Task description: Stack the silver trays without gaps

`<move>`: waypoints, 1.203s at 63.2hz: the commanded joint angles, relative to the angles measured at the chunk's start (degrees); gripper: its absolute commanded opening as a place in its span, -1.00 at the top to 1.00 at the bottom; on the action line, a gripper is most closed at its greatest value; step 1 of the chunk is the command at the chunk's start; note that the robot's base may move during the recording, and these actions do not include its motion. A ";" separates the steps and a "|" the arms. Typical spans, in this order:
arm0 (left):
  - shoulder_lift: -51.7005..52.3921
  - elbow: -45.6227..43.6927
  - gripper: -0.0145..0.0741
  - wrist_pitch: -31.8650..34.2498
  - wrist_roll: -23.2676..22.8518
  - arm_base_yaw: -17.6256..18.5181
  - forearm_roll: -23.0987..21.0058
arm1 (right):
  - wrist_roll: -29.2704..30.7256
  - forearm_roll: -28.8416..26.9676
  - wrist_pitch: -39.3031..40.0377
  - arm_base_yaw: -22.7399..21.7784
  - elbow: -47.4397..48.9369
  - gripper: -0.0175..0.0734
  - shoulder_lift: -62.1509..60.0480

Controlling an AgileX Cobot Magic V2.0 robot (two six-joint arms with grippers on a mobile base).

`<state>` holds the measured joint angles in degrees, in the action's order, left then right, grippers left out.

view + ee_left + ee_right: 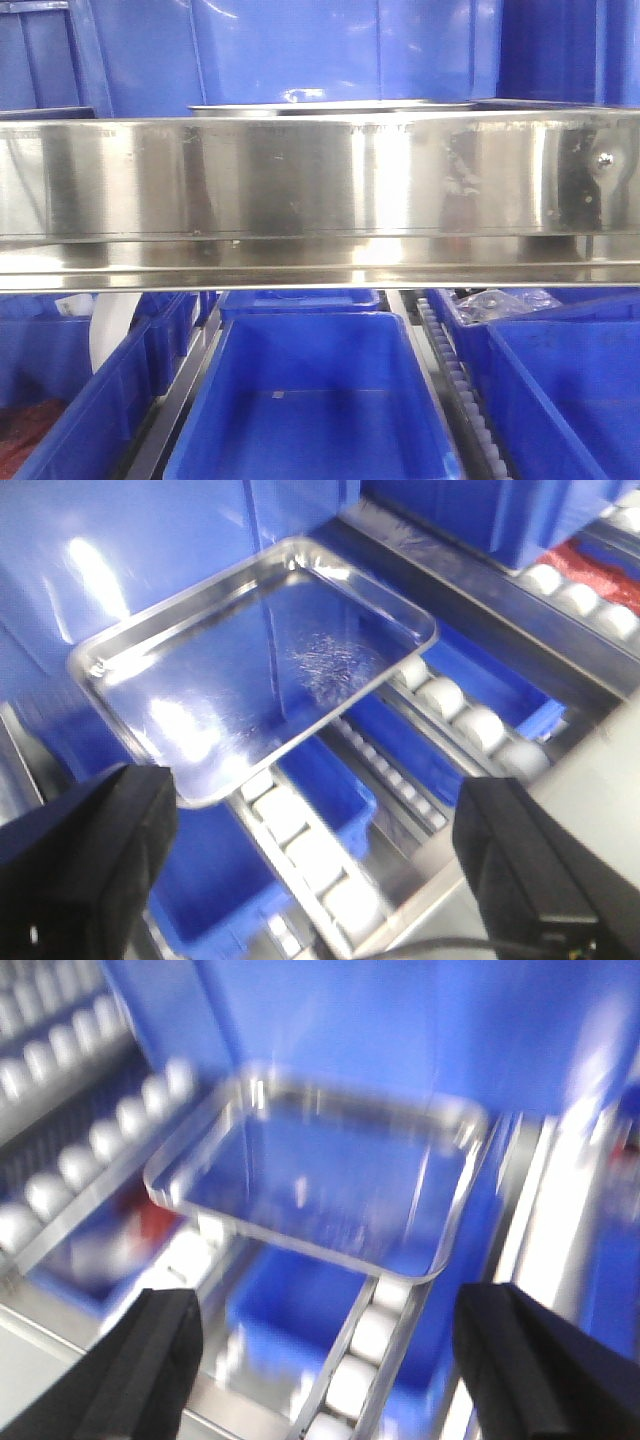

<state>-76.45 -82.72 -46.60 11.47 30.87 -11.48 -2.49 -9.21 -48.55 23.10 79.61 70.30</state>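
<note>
Approach stage, I judge: no tray is lifted yet. The left gripper (315, 810) hangs empty with its jaws wide apart above a tray (260, 670) lying flat on white rollers (440, 695). The right gripper (330, 1305), equally spread and empty, faces a tray (320, 1175) too (the same one or a second, I cannot tell through the blur). Next comes pinching a thin rim and seating one tray squarely inside another. Room is tight: blue bins (310, 400) below and behind, a steel rail (320, 180) across the front
</note>
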 commanded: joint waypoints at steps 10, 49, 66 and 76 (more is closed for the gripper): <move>-13.76 -18.55 -0.40 -9.38 -19.94 0.27 15.90 | -6.28 10.09 -16.59 0.15 22.91 -0.73 18.41; -29.98 -25.00 -0.40 -12.74 -27.66 -7.07 10.23 | -14.18 11.72 -21.31 -1.57 37.81 -0.73 39.57; -31.87 -25.15 -0.40 -9.29 -27.66 -6.96 10.09 | -13.56 10.48 -17.94 -2.07 37.81 -0.73 42.19; -32.18 -25.15 -0.40 -7.15 -27.66 -6.96 10.09 | -11.46 9.21 -17.69 -2.07 37.81 -0.73 44.27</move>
<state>-111.53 -105.77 -57.71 -15.66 23.87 -0.96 -15.39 0.45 -68.45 21.32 115.42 116.83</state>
